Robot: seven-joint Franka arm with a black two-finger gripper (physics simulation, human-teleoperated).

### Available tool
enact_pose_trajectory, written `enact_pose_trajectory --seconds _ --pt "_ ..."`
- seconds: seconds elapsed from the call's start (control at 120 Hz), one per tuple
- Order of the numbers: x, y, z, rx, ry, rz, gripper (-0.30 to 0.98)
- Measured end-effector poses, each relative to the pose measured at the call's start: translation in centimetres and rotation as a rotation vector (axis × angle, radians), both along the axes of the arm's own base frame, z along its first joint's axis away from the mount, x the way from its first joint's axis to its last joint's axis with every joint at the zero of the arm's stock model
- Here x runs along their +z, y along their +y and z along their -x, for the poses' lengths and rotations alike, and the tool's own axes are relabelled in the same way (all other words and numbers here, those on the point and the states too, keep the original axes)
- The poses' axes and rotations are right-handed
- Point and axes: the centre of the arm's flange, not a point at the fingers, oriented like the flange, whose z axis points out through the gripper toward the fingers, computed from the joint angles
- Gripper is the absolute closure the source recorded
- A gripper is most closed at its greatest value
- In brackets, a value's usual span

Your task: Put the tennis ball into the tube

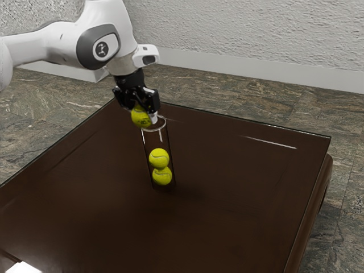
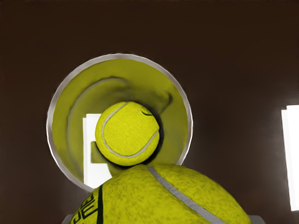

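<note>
One ball (image 1: 140, 116), likely light, springy; the part-open gripper (image 1: 143, 115) rightly pinches its middle by the tube (image 1: 159, 141), inside the table's (image 1: 244, 193) edges.

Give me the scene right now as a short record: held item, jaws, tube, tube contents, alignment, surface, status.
held item: tennis ball with dark lettering
jaws: closed on the ball from two sides
tube: clear, upright, open at the top
tube contents: two balls, the upper one resting on the lower one
alignment: held ball is beside the tube's mouth, toward the exterior view's left, not centered over it
surface: dark brown table
status: held ball not yet in the tube
</note>
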Motion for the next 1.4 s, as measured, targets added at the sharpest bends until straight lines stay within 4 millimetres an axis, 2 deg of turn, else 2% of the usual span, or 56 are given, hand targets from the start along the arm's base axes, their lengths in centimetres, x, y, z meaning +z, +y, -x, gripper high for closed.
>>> enact_pose_trajectory --seconds 0.15,0.342,0.533,0.867,1.033,1.1,1.167,1.3,1.4 --pt "-0.2 -0.7 -1.5 -0.024 -0.013 -0.007 0.45" --pt "-1.9 0.4 -4.2 -0.021 -0.007 -0.01 0.44" --pt "-2.6 0.7 -5.0 -0.018 -0.001 -0.011 0.44" --pt "-2.0 0.6 -4.8 -0.023 -0.009 -0.003 0.15" --pt "-1.5 1.0 -4.6 -0.02 -0.014 -0.006 0.07" --pt "-0.7 1.2 -4.0 -0.021 -0.022 -0.015 0.05" --pt "0.7 1.5 -2.5 -0.022 -0.029 -0.036 0.04" --pt "6.8 1.7 1.4 -0.013 -0.072 -0.078 0.02" --pt "9.3 0.9 3.1 -0.021 -0.067 -0.069 0.01"
